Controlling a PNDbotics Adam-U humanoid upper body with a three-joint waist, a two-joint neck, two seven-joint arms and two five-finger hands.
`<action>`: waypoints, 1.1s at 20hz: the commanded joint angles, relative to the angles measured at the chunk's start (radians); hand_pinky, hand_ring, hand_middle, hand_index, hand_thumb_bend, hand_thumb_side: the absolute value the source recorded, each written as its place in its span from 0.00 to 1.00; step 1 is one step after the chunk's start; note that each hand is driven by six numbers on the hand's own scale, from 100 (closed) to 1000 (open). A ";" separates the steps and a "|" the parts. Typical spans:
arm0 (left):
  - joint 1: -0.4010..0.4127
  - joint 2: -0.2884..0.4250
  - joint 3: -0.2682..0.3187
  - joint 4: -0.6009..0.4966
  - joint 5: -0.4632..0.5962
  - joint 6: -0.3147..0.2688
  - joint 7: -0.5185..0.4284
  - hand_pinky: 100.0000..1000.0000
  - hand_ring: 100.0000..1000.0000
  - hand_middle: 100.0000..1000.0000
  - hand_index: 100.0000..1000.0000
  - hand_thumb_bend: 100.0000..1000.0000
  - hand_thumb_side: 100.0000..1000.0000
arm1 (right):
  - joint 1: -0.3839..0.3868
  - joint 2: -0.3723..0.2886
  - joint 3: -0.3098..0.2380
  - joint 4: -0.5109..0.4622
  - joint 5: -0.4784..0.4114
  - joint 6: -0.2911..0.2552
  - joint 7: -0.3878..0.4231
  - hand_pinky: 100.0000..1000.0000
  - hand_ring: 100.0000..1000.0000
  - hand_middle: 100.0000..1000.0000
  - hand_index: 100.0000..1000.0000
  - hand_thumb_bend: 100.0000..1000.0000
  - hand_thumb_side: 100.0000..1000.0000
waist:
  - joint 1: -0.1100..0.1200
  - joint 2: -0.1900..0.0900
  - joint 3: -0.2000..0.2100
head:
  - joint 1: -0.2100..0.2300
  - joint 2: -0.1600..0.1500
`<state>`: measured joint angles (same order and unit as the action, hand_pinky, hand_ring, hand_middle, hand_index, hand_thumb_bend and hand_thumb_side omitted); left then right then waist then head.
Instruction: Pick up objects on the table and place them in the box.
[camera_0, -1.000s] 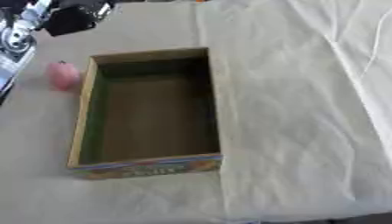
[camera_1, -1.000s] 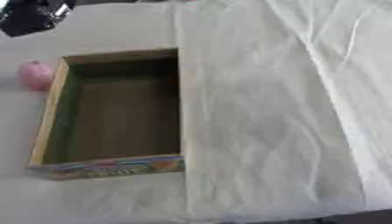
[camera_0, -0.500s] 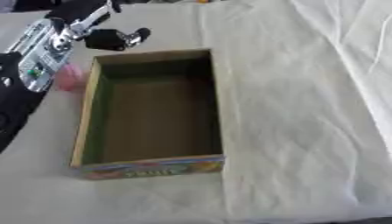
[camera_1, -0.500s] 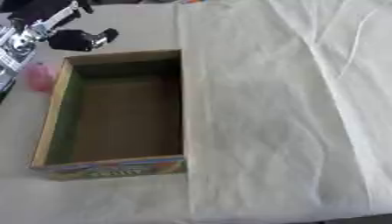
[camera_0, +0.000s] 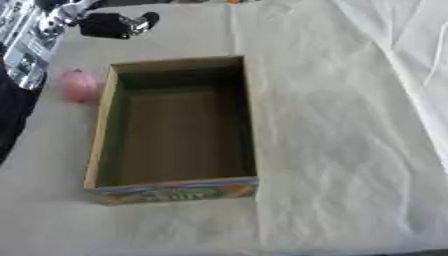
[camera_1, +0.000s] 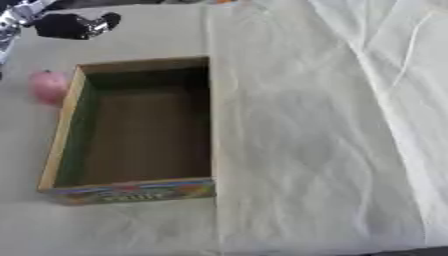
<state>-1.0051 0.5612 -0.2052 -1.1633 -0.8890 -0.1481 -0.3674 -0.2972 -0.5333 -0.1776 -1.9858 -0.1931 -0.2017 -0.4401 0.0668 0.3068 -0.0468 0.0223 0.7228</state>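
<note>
Both views come from the head, looking steeply down at the table (camera_0: 350, 150), far edge at the top. Close enough that the open box (camera_0: 179, 190) takes up much of the frame. Left eye view sits the box nearer centre and catches more of the left arm (camera_0: 31, 45) along its left edge. Right eye view shifts everything leftward and shows more cloth on the right. Shared: box, pink thing (camera_1: 48, 86), left hand (camera_1: 74, 25) at upper left.

A rounded object (camera_0: 78, 86) lies just left of the box (camera_0: 251, 130).
</note>
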 joint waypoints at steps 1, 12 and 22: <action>0.003 0.082 0.027 -0.010 -0.051 -0.009 -0.049 0.65 0.74 0.81 1.00 0.42 0.90 | -0.004 -0.030 -0.007 -0.014 0.000 -0.004 0.002 0.47 0.56 0.54 0.77 0.00 1.00 | -0.001 -0.017 0.003 | -0.006 -0.005; 0.103 0.213 0.088 -0.019 -0.133 -0.012 -0.216 0.67 0.77 0.84 1.00 0.52 0.89 | -0.003 -0.033 -0.010 -0.014 0.005 -0.006 -0.005 0.47 0.56 0.54 0.77 0.00 1.00 | -0.001 -0.011 0.005 | -0.017 -0.010; 0.138 0.236 0.107 -0.060 -0.107 -0.010 -0.401 0.67 0.78 0.86 1.00 0.54 0.78 | -0.001 -0.030 -0.011 -0.014 0.005 -0.007 -0.006 0.47 0.56 0.54 0.77 0.00 1.00 | -0.004 -0.009 0.002 | -0.020 -0.012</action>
<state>-0.8543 0.7491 -0.1173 -1.1997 -1.0032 -0.1575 -0.7421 -0.2913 -0.5337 -0.1782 -1.9858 -0.1927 -0.2064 -0.4456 0.0658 0.3138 -0.0444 0.0049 0.7192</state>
